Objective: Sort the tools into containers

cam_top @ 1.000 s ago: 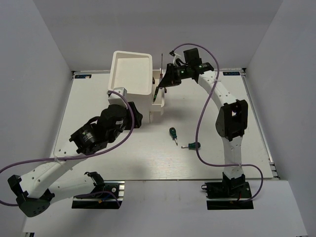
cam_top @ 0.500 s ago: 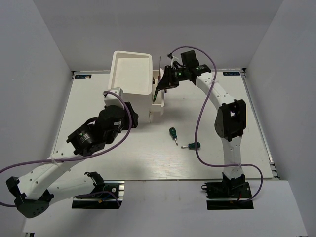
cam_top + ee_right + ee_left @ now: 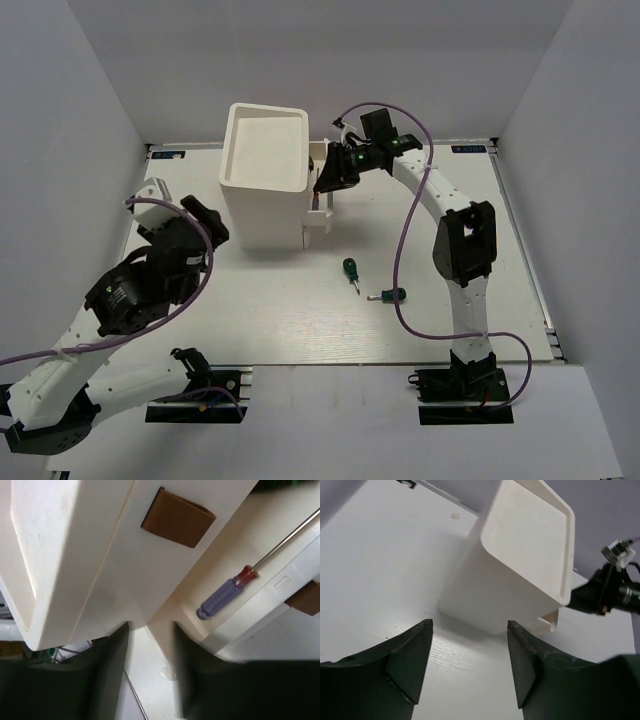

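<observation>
The cabinet (image 3: 262, 190) is standing at the far middle of the counter (image 3: 300, 325). A drawer (image 3: 260, 607) is sticking out of its right side, with a screwdriver (image 3: 225, 594) lying in it. Two more are lying on the counter, near and right of the cabinet, the left screwdriver (image 3: 350, 270) sitting slightly farther back than the right screwdriver (image 3: 390, 296).

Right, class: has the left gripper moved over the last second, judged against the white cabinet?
Yes. The left gripper has pulled back leftward, away from the white cabinet it was beside. Its jaws stand open.
</observation>
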Robot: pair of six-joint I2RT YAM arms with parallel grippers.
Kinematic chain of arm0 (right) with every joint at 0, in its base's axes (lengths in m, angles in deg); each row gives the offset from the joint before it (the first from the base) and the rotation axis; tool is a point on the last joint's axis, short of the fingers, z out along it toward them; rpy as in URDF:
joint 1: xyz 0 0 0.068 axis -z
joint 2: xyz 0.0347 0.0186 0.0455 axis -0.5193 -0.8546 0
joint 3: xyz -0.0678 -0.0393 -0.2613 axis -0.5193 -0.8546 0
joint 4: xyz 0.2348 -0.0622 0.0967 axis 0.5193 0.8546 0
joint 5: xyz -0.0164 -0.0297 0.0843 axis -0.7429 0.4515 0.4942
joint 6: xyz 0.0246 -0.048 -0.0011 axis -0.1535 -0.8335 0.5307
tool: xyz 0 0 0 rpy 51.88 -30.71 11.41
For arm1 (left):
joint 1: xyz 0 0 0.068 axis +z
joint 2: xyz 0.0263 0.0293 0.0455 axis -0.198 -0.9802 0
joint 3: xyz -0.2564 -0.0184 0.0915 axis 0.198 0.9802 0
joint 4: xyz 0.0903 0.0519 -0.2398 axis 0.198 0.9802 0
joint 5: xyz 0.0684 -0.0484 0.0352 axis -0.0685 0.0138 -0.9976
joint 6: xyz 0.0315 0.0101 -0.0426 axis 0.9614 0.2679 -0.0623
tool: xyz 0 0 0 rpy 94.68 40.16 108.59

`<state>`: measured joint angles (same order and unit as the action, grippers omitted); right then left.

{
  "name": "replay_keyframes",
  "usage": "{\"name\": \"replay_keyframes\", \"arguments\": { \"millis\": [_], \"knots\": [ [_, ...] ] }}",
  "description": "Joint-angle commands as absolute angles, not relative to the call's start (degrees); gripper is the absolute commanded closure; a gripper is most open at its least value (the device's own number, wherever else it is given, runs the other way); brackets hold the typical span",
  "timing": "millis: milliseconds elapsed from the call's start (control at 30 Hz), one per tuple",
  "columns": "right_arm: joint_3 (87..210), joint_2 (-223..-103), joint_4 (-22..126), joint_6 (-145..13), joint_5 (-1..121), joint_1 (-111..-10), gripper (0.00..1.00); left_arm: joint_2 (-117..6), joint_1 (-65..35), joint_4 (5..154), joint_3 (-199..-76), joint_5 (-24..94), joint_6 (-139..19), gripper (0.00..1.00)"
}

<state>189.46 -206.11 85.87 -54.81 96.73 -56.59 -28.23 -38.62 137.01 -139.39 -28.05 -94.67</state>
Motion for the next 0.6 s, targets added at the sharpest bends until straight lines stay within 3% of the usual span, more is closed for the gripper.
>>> {"name": "replay_keyframes", "arguments": {
  "millis": [0, 33, 67, 133, 167, 200, 267, 333, 367, 467, 567],
  "knots": [
    [191.5, -203.2, 88.4, -58.0, 98.8, -56.2, 0.67, -28.7, -38.2, 144.8, -141.7, -38.5, -102.6, 0.31],
    [191.4, -202.2, 88.8, -60.1, 98.1, -55.6, 0.85, -29.4, -38.2, 144.8, -141.7, -39.2, -103.4, 0.37],
    [190.9, -199.2, 89.5, -61.5, 97.1, -55.0, 1.0, -29.4, -38.2, 144.8, -141.7, -39.8, -103.4, 0.52],
    [186.3, -196.5, 87.4, -65.4, 92.1, -54.1, 1.0, -29.9, -37.7, 143.0, -139.8, -40.3, -103.9, 0.66],
    [185.1, -193.3, 87.1, -66.8, 90.4, -53.4, 1.0, -29.9, -37.7, 142.2, -138.2, -40.3, -103.9, 0.78],
    [184.1, -192.5, 87.4, -72.3, 82.9, -53.3, 1.0, -29.9, -37.1, 139.5, -137.5, -39.3, -103.9, 0.82],
    [181.2, -191.1, 87.9, -75.6, 78.0, -53.3, 1.0, -32.1, -35.4, 137.1, -135.4, -36.2, -102.6, 0.79],
    [180.5, -191.5, 89.8, -77.1, 72.4, -52.4, 1.0, -35.1, -32.2, 131.9, -135.4, -32.6, -95.2, 0.69],
    [180.1, -191.6, 90.3, -77.3, 71.9, -51.4, 1.0, -39.7, -31.0, 131.9, -138.6, -28.5, -93.4, 0.61],
    [176.1, -190.7, 91.0, -77.6, 71.7, -50.0, 1.0, -46.2, -27.5, 131.9, -148.8, -26.0, -85.8, 0.55],
    [171.5, -188.3, 88.2, -79.2, 71.0, -49.7, 1.0, -49.6, -23.0, 121.7, -156.9, -22.3, -72.0, 0.46]
  ]
}}
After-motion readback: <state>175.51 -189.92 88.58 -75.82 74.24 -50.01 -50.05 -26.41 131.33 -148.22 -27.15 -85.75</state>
